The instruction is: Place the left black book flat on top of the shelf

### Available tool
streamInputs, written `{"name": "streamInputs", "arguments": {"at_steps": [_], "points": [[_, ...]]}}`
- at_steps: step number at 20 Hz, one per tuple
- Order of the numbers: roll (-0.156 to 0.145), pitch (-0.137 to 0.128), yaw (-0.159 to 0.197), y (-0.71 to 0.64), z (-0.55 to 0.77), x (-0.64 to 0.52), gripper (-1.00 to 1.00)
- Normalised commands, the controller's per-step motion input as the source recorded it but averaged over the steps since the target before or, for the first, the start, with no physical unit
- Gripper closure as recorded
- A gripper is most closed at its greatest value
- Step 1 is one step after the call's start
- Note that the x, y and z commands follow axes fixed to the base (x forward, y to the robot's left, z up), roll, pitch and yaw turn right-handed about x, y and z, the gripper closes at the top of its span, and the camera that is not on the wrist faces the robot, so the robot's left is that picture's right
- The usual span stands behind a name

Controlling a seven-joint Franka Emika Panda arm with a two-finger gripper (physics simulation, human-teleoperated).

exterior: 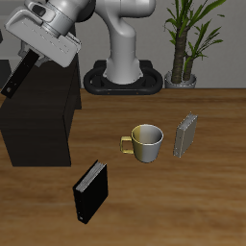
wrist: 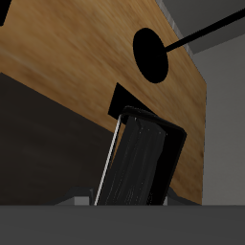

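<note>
So, exterior view first. Loads of stuff sits on the wooden table: a yellowish mug about mid-table, a grey book standing upright just beside it, and a second black book standing nearer the table's front edge, white mark low on its spine. Back by the robot's base there's a potted plant. None of these is near the arm, and nothing sits between the held book and the cabinet top. The shelf, a boxy matt black cabinet, takes up the side of the table under the arm, and its flat top looks bare. The gripper hangs above the shelf's back part, clamped on the left black book, which dangles tilted below the fingers, lower end pointing down toward the shelf top. Whether that end actually touches the top is hard to tell from this angle.

Wrist view now. The left black book fills the space between the gripper fingers, running straight out away from the camera, pale page edge showing along one side. Past it there's wood grain table and the dark face of the shelf. A round black base with a thin black rod stands on the wood, well apart from the book.
</note>
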Motion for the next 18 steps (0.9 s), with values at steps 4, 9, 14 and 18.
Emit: {"name": "streamInputs", "arguments": {"at_steps": [4, 9, 14, 18], "points": [[-0.040, 0.080, 0.074, -0.31, -0.47, 0.14, 1.00], [0.045, 0.156, -0.013, 0.03, -0.39, 0.17, 1.00], [0.144, 0.112, -0.025, 0.48, -0.24, 0.07, -1.00], [0.097, 0.005, -0.001, 0.53, 0.04, -0.03, -1.00]]}}
